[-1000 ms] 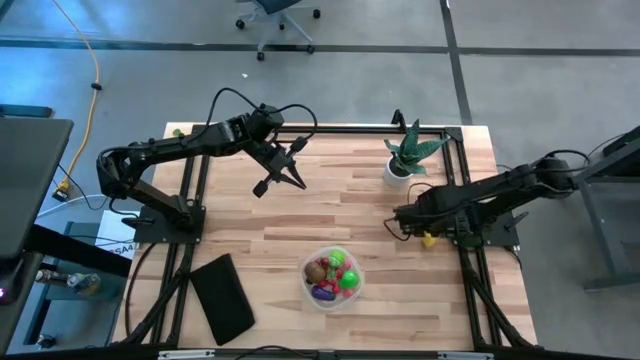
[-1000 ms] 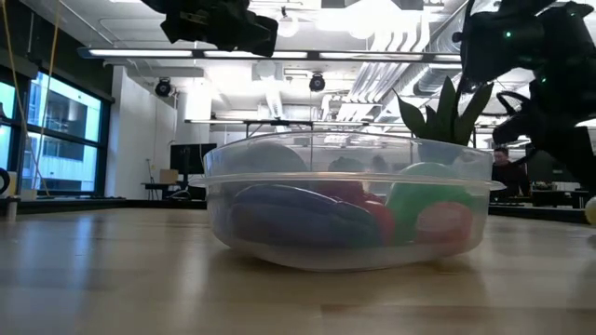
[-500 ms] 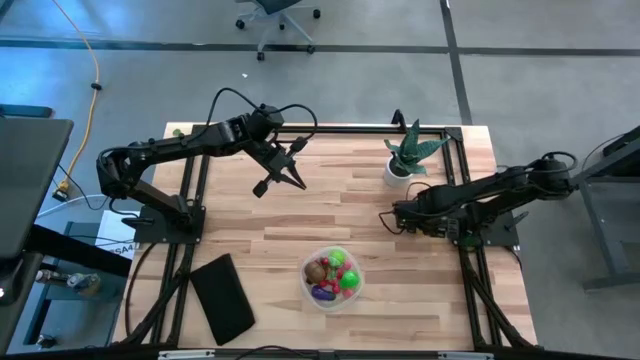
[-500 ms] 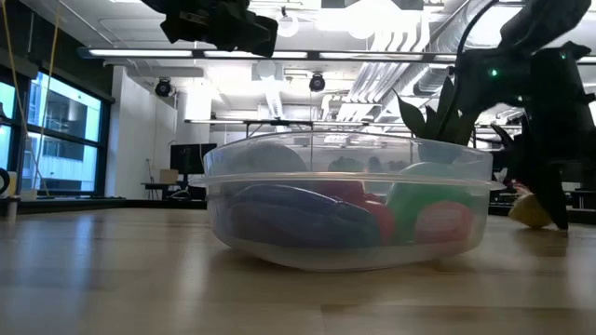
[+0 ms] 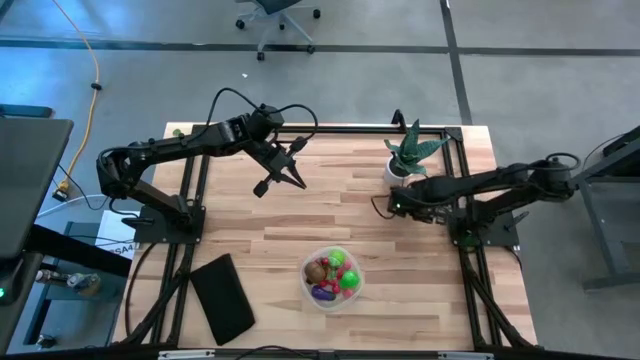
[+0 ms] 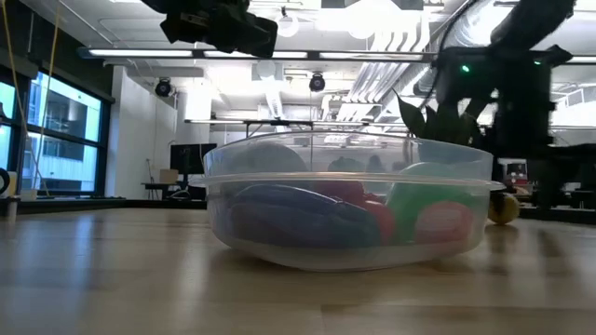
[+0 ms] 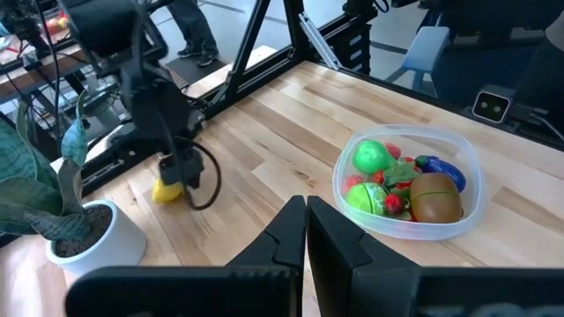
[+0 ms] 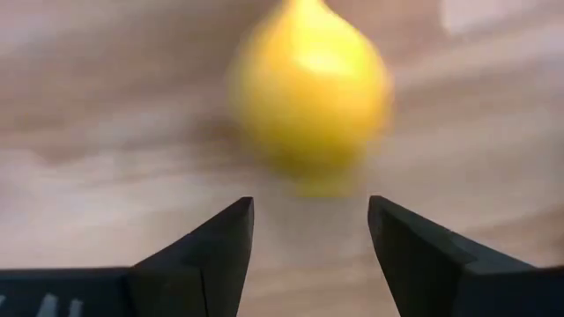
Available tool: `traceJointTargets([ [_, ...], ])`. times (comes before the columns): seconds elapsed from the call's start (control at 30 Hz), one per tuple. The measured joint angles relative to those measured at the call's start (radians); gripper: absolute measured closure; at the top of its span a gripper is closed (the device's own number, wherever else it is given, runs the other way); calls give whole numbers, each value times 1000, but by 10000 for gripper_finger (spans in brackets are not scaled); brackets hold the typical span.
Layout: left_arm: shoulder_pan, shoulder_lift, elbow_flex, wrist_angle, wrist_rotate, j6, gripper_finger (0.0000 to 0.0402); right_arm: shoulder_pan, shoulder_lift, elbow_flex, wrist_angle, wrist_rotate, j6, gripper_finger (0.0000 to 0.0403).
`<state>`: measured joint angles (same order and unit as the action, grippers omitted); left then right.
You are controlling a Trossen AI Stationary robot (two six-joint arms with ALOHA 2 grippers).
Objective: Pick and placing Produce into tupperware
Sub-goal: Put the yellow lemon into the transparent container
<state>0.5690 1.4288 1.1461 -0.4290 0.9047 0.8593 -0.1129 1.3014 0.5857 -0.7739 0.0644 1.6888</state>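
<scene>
The clear round tupperware (image 5: 307, 268) (image 6: 279, 191) (image 7: 472, 169) stands near the table's near edge. It holds green, red, purple and brown produce (image 5: 334, 276) (image 7: 397, 180). A yellow produce piece (image 8: 308, 92) (image 7: 166, 190) (image 6: 504, 208) lies on the wood by the plant pot. In the high view it is hidden under the right arm. My right gripper (image 5: 392, 207) (image 8: 308, 207) (image 7: 183, 169) is open and low, with the yellow piece just ahead of its fingertips and apart from them. My left gripper (image 5: 298, 182) (image 7: 306, 211) is shut and hovers over the table's far middle.
A spiky green plant in a white pot (image 5: 408, 155) (image 7: 66, 211) stands at the far right, close to my right gripper. A flat black rectangle (image 5: 222, 297) lies at the near left. Bare wood (image 5: 330, 215) stretches between the grippers and the tupperware.
My right gripper has moved from beside its base toward the table's left and far edge, ending near the plant pot. The yellow piece has shifted along the table the same way, staying just ahead of the fingers.
</scene>
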Motion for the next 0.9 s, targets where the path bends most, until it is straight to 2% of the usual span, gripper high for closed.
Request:
traceJointTargets([
  [0.23,0,0,0,0,0,0,396,-125,-1,52,-36,41,-167,185],
  [0.57,0,0,0,-17,0,-3,396,-290,-1,63,-74,76,-285,185],
  [0.67,0,0,0,-17,0,-3,396,-307,0,100,-105,125,-331,185],
  [0.83,0,0,0,-17,-1,-2,396,-343,-1,169,-199,326,-340,185],
  [0.9,0,0,0,-17,-1,-1,396,-378,-1,170,-196,350,-355,185],
])
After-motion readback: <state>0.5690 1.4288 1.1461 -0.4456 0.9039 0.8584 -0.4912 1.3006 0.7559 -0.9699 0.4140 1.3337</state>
